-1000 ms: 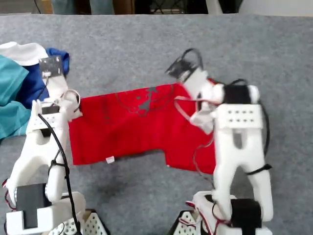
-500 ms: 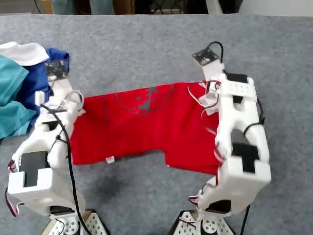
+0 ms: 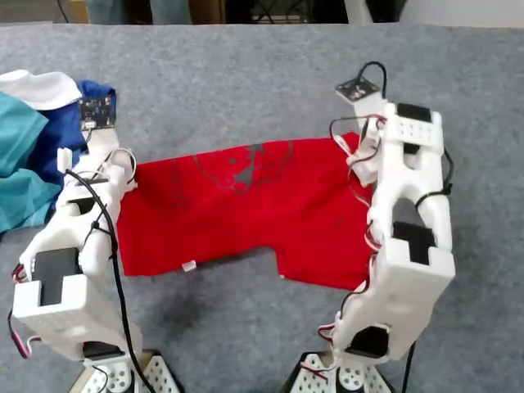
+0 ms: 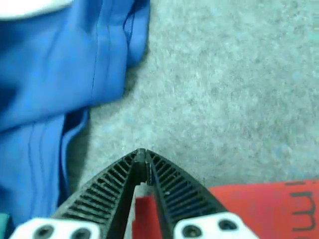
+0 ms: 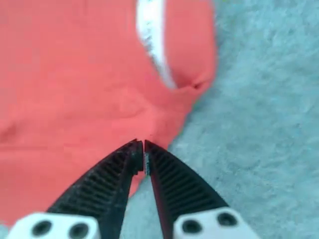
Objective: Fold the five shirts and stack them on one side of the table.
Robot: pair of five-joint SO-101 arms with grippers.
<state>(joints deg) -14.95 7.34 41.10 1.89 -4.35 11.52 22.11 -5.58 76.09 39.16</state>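
- At your far left sits a loose heap: a white shirt [image 3: 37, 86] farthest back, a teal shirt [image 3: 16, 155] at the table's edge and a blue shirt [image 3: 51, 141] on the heap's right side, all rumpled and overlapping.
- In the middle of the table [image 3: 246, 74] you have the red shirt [image 3: 229, 209] lying flat. It has a dark print near its far edge and a small white tag [image 3: 187, 266] on its near edge.
- The near edge steps down, so the right part of the red shirt reaches closer to the arm bases than the left part.
- Grey table shows in a narrow strip between the blue shirt and the red shirt's left edge. It is wide beyond the far edge and again to the right of the right arm [image 3: 409, 196].
- Your left arm [image 3: 74, 221] stands at the red shirt's left edge. The left gripper [image 4: 142, 155] has its tips pressed together over grey table, just beside the blue shirt. Red cloth shows in the slit behind the tips; you cannot tell whether it is pinched.
- Your right gripper [image 5: 140, 145] is pressed together too, with its tips at the red shirt's right edge, near a white label [image 5: 152, 40].
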